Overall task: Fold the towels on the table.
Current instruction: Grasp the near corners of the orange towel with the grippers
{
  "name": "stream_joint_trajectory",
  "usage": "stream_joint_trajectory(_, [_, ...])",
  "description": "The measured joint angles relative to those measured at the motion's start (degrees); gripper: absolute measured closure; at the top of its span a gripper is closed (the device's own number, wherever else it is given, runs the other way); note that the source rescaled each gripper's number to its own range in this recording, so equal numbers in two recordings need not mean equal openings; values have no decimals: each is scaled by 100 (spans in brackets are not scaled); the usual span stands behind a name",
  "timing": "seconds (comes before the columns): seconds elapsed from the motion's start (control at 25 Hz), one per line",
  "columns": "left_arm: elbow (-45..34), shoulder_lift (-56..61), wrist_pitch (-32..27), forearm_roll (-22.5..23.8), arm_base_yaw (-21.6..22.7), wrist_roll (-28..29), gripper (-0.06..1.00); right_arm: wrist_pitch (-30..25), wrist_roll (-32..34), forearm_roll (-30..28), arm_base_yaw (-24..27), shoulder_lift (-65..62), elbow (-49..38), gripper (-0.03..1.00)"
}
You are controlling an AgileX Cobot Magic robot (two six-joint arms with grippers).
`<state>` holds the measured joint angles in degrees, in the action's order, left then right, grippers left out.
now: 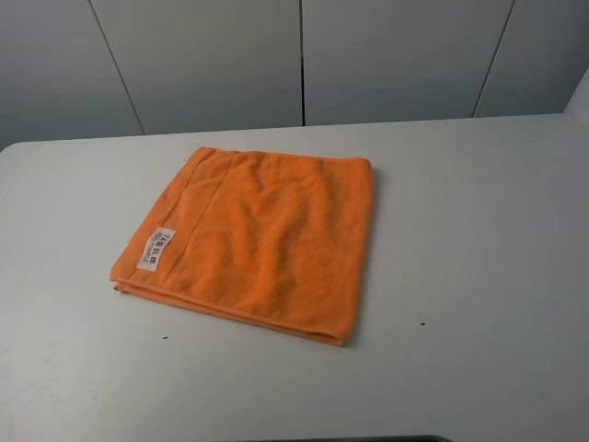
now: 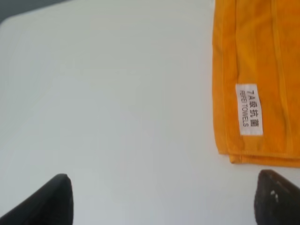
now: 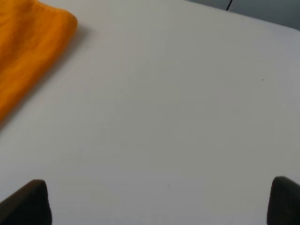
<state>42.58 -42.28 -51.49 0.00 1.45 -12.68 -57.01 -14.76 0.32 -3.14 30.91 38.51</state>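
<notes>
The orange towel lies folded in layers on the white table, left of centre, with its white printed label on top near its left edge. No arm shows in the high view. In the left wrist view the towel and its label lie ahead; my left gripper is open and empty over bare table, its dark fingertips wide apart. In the right wrist view a rounded folded corner of the towel shows; my right gripper is open and empty above bare table.
Grey wall panels stand behind the table's far edge. A few tiny dark specks mark the tabletop in front of the towel. Bare white surface surrounds the towel on all sides.
</notes>
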Motion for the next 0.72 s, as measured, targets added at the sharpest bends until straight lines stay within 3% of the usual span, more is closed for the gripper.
stream_joint_trajectory(0.12, [421,-1113,-91,-181,0,-109,-6,-13,-344,136,-76,1145,454,-3])
stream_joint_trajectory(0.36, [1082,-2925,-121,-799,-95,-802,-6,147,-1300,987,-720,3181,1078,-3])
stream_joint_trajectory(0.72, [1199,-4763,241,-717,-1256,-2198,-6,529,-2371,1679,-2181,5289,1200,-3])
